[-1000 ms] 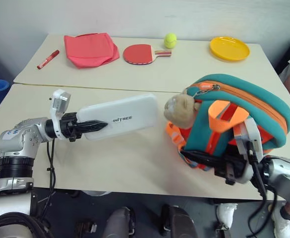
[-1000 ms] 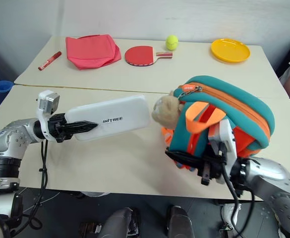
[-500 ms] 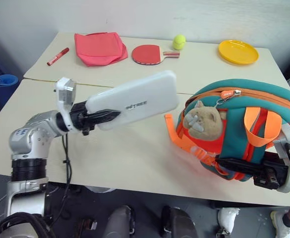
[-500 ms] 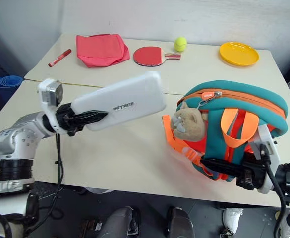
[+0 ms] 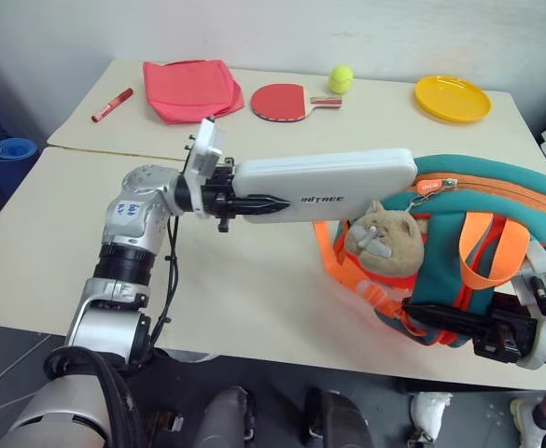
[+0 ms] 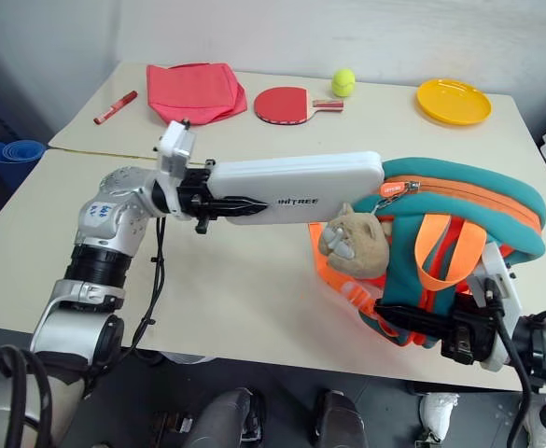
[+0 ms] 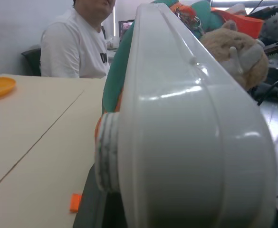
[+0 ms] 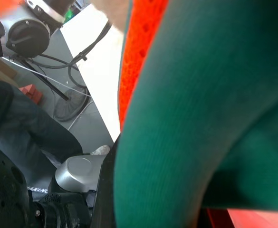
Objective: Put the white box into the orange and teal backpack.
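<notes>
White box (image 5: 324,186), the flat oblong plastic case with rounded corners and small dark lettering, has swung in over the last second: I had it a little lower and just short of the bag, and now I see it carried level above the table (image 5: 254,299), its far end reaching the zipper line of the orange and teal backpack (image 5: 497,201), a bright fabric bag with orange webbing straps and a tan plush cat toy (image 5: 382,240) hanging just under the box's tip. That puts me at the mouth of the bag, so I judge the carry nearly done and the insertion still ahead; from the head views I cannot tell whether the zipper opening is actually spread wide enough. My left gripper (image 5: 254,202) is clamped on the near end of the box, black fingers pinching it flat from both faces, so the case sticks straight out beyond the fingers towards the bag. My right gripper (image 5: 441,320) is closed tight on the lower front of the backpack, among the straps, steadying it at the table's near edge. The left wrist view looks along the box to the teal fabric touching or just beside it.
</notes>
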You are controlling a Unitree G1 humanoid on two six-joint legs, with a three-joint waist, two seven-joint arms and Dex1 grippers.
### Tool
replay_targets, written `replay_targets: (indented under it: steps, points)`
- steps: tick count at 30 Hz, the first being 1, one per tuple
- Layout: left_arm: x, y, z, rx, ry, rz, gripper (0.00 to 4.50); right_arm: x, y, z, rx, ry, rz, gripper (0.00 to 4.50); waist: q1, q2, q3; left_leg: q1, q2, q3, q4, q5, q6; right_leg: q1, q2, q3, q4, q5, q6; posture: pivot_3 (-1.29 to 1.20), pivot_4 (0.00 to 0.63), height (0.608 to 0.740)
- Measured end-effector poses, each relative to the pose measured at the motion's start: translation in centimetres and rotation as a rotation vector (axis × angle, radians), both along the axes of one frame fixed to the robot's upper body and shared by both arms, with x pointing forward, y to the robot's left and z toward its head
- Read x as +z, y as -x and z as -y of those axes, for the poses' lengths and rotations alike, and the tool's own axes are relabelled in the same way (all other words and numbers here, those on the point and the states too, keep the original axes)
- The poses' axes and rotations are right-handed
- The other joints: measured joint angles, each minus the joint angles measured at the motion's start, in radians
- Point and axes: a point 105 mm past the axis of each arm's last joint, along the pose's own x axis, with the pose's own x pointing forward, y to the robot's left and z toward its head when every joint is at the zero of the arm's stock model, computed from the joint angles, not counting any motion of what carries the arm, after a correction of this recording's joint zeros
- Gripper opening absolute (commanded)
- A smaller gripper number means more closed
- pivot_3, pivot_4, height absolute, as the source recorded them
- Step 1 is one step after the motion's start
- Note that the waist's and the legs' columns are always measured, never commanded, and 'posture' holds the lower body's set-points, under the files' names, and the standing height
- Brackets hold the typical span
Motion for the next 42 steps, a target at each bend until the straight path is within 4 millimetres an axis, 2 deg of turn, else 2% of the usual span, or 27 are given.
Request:
replay_targets:
  steps: [5,8,13,16,19,20,23,25,27,29,31,36,38,42]
  points:
    - [0.1,-0.8,1.7,-0.002,-0.154,0.053,1.25,0.0,0.1,-0.2,-0.004,0.000,0.003,0.02,-0.001,0.000,0.000,-0.002,0.000,0.000,0.000,-0.001,0.001,-0.001,0.000,0.000,0.000,0.001,0.001,0.00,0.150,0.740]
    - [0.9,-0.5,2.9,-0.054,-0.234,0.101,1.25,-0.1,0.1,-0.2,-0.005,0.000,-0.001,0.02,-0.001,0.000,0.000,-0.005,0.000,-0.001,0.001,-0.001,0.001,-0.002,0.002,-0.003,0.000,0.001,0.001,0.00,0.150,0.740]
    - [1.5,0.5,7.6,-0.179,-0.357,0.144,1.25,0.0,0.1,-0.5,0.003,-0.005,0.005,0.02,0.003,0.000,0.000,-0.011,-0.002,-0.003,0.010,-0.003,0.007,-0.002,0.002,-0.006,0.000,0.003,0.004,0.00,0.150,0.740]
    - [0.5,1.3,11.2,-0.240,-0.381,0.156,1.25,0.0,0.0,-0.8,0.009,0.000,0.011,0.02,0.000,0.000,0.000,-0.013,-0.002,-0.003,0.015,-0.006,0.011,-0.001,0.000,-0.006,-0.004,0.004,0.007,0.00,0.150,0.740]
    - [-0.6,2.2,14.0,-0.269,-0.351,0.116,1.25,0.1,-0.1,-1.0,0.001,-0.004,0.019,0.02,-0.002,0.000,0.000,-0.014,-0.002,-0.003,0.015,-0.008,0.013,-0.001,-0.002,-0.003,-0.008,0.006,0.010,0.00,0.150,0.740]
    - [-0.7,2.4,14.7,-0.274,-0.340,0.103,1.97,0.0,0.0,-1.1,-0.004,-0.012,0.021,0.00,-0.004,0.000,0.000,-0.014,-0.002,-0.003,0.015,-0.008,0.013,-0.001,-0.003,-0.003,-0.008,0.006,0.010,0.00,0.150,0.740]
    - [-0.6,2.8,15.5,-0.281,-0.307,0.081,2.79,0.0,-0.1,-1.1,-0.018,-0.009,0.023,0.00,-0.006,0.001,0.000,-0.013,-0.001,-0.003,0.015,-0.008,0.012,-0.002,-0.002,-0.003,-0.008,0.006,0.010,0.00,0.150,0.740]
    - [-0.7,2.8,15.2,-0.284,-0.271,0.044,3.29,-0.1,-0.1,-1.1,-0.027,-0.011,0.024,0.00,-0.008,0.001,0.000,-0.013,0.000,-0.002,0.015,-0.008,0.012,-0.002,-0.002,-0.003,-0.008,0.006,0.010,0.00,0.150,0.740]
    - [-0.7,2.2,13.7,-0.270,-0.196,-0.003,3.94,-0.1,-0.1,-1.2,-0.040,-0.030,0.037,0.00,-0.015,0.001,0.000,-0.013,0.000,-0.002,0.016,-0.008,0.011,-0.002,-0.002,-0.002,-0.007,0.006,0.010,0.00,0.150,0.740]
    - [-0.6,1.7,11.8,-0.270,-0.146,-0.020,4.40,-0.3,-0.1,-1.3,-0.044,-0.031,0.038,0.00,-0.024,0.001,0.000,-0.012,0.000,-0.002,0.016,-0.008,0.011,-0.002,-0.002,-0.002,-0.007,0.006,0.009,0.00,0.150,0.740]
    - [-0.3,1.3,8.8,-0.277,-0.088,-0.015,4.40,-0.6,0.0,-1.4,-0.050,-0.035,0.036,0.00,-0.031,0.002,-0.001,-0.012,0.001,-0.002,0.016,-0.007,0.010,-0.002,-0.002,-0.002,-0.006,0.006,0.009,0.00,0.150,0.740]
    - [-0.7,-0.6,3.0,-0.123,-0.073,-0.007,4.40,-0.9,0.0,-1.2,-0.077,-0.046,0.045,0.00,-0.029,0.002,-0.001,-0.011,-0.001,-0.002,0.016,-0.007,0.010,-0.001,0.000,-0.002,-0.002,0.006,0.009,0.00,0.150,0.740]
    - [-0.9,-0.6,0.7,-0.072,-0.060,-0.004,4.40,-1.0,-0.1,-1.0,-0.082,-0.043,0.053,0.00,-0.028,0.002,-0.001,-0.012,-0.002,-0.001,0.016,-0.007,0.011,-0.001,-0.001,-0.001,-0.001,0.006,0.010,0.00,0.150,0.740]
    - [-0.8,1.3,0.1,-0.114,-0.021,0.066,4.40,-1.1,-0.3,-0.9,-0.090,-0.037,0.066,0.00,-0.024,0.002,-0.001,-0.011,-0.003,-0.003,0.017,-0.008,0.012,0.001,-0.002,0.001,-0.003,0.007,0.011,0.00,0.150,0.740]
